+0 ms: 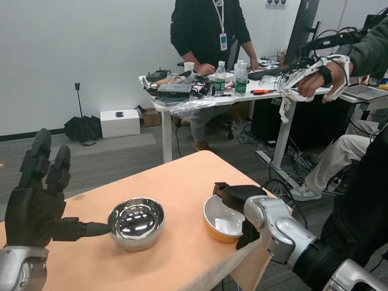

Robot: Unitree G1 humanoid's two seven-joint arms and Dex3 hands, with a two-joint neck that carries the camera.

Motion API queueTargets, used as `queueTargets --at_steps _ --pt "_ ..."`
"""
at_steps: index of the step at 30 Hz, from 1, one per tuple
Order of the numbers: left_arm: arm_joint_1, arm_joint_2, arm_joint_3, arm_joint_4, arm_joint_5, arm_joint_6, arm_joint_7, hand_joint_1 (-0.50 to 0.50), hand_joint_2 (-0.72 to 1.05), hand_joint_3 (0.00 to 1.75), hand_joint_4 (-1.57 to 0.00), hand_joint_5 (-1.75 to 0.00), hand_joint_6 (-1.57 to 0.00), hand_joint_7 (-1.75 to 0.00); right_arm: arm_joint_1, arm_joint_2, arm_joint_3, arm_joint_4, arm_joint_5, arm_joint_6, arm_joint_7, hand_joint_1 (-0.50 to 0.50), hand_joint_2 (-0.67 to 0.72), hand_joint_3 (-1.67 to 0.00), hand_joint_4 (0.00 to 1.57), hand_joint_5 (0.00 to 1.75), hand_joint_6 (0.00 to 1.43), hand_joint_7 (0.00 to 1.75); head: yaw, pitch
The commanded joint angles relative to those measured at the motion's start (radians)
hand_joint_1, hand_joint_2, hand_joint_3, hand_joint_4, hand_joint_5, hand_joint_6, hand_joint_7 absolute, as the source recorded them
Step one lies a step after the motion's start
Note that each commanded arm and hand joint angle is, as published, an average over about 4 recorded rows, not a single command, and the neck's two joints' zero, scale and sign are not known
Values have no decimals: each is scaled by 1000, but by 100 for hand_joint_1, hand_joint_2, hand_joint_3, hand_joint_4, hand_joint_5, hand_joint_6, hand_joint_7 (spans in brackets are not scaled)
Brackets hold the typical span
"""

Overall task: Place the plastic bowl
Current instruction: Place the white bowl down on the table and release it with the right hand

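Room: office space with grey carpet, a white wall, and a cluttered white desk [200, 97] at the back where a person in dark clothes [206, 30] stands; a second person sits at the far right, one hand in a white glove rig [321, 76].
Table: peach-covered top [170, 182] right in front of the robot, carrying two bowls side by side, near each other but apart.
Left hand: the left hand [39, 200] stands upright at the left edge with fingers apart and nothing in them, thumb stretched toward the steel bowl; the thumb tip looks to be just at its rim, though I cannot tell whether it touches.
Steel bowl: the metal bowl [136, 221] sits upright near the middle, not part of the job as I read it.
Plastic bowl: the plastic bowl [223, 219], white inside and orange outside, rests close to the table's right edge.
Right hand: the right hand [239, 203] is curled over the bowl's far rim and appears to grip it; the fingers underneath are hidden.
Step in hand: by my judgement, setting the bowl down or settling it in place.
Doing it well: keep the bowl level, bring it inward from the edge, stay off the steel bowl, release only once the base sits flat.
Risk: a release this near the edge could tip it off.
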Motion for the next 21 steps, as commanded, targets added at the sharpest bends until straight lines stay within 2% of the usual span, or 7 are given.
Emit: queueTargets --at_steps 1,5,8,12,15,18,21 --pt "-8 9 0 5 -5 5 -2 -50 7 4 0 0 0 0 10 10 -1 48 4 -17 -15 -46 -38 -119 10 119 1 122 5 -1" --pt "-8 9 1 5 -5 5 -2 -50 7 9 0 0 0 0 9 14 2 66 4 -33 -20 -46 -35 -111 5 70 0 84 6 -5" --pt "-8 9 1 6 -5 5 -2 -50 7 9 0 0 0 -3 9 17 4 69 3 -36 -24 -46 -30 -103 3 41 0 70 10 -15" --pt "-7 8 1 8 -5 4 -2 -50 7 9 0 0 0 0 9 17 2 51 -9 -36 -23 -46 -11 -46 1 5 0 52 11 -29" --pt "-6 9 1 7 -5 5 -2 -50 7 9 0 0 0 0 12 16 -13 23 -11 -35 -13 -46 30 -4 0 0 0 28 10 -35" --pt "-6 8 1 7 -5 5 -3 -50 7 4 0 0 0 0 20 14 -31 -2 4 -34 -8 -46 52 0 0 0 0 9 7 -38" --pt "-6 9 1 7 -6 4 -2 -50 7 7 0 0 0 0 31 14 -59 -33 25 -34 -4 -46 60 0 0 0 0 0 6 -41"
